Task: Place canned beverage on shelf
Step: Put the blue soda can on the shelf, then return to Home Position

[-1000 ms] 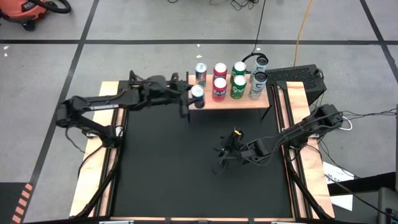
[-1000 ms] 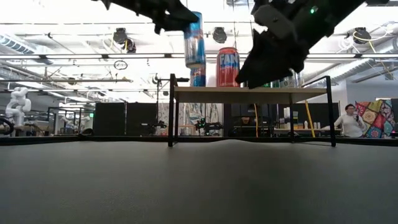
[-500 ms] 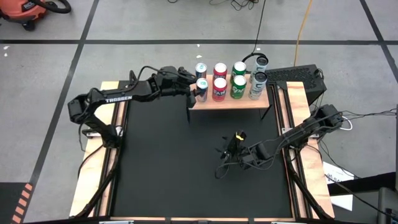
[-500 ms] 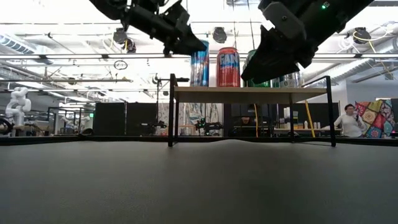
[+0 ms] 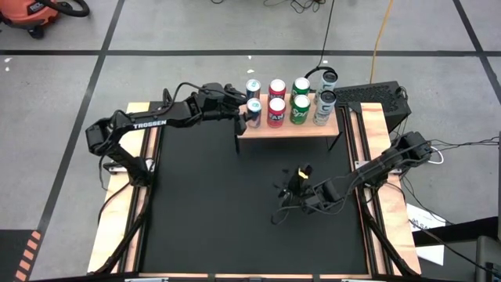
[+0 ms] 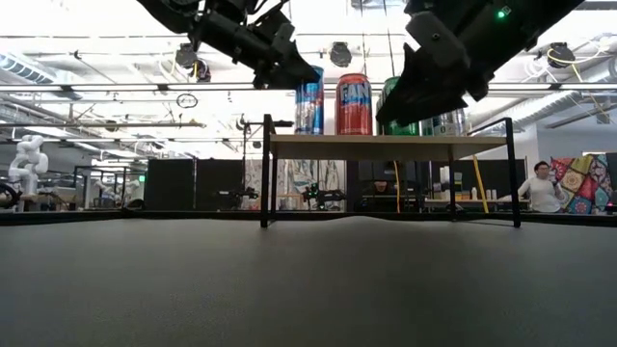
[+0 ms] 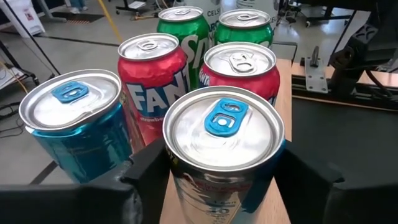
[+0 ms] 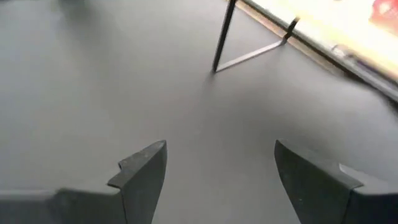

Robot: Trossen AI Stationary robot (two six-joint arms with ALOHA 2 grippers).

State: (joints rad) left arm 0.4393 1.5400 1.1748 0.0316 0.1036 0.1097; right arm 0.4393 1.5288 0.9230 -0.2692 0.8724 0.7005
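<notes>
The shelf (image 5: 291,127) stands at the table's far side, a light wood plank on thin black legs. It holds two rows of cans. My left gripper (image 5: 249,113) is at the shelf's left end, shut on a silver-and-blue can with a blue tab (image 7: 221,124). This can stands in the front row, beside a red can (image 5: 275,111) and in front of a blue can (image 5: 253,88). My right gripper (image 5: 291,192) is open and empty above the middle of the black table, on the right side. My left gripper pinches the can's side wall (image 7: 186,183) just below the top rim, one finger (image 7: 146,174) on each side. The fingers come slanting down from the table's left. The can stands upright with its bottom on the shelf's top (image 6: 308,132) at the left end.
Red, green and silver cans (image 5: 300,110) fill the rest of the shelf close to the held can. A dark keyboard-like unit (image 5: 372,95) lies right of the shelf. Light wooden borders (image 5: 145,188) run along the table's sides. A person (image 6: 543,188) sits far behind.
My left gripper has carried the can toward the far edge and to the right, and down from above the shelf's left end onto the plank. There it has stayed still for the last half second. The can stays upright throughout.
</notes>
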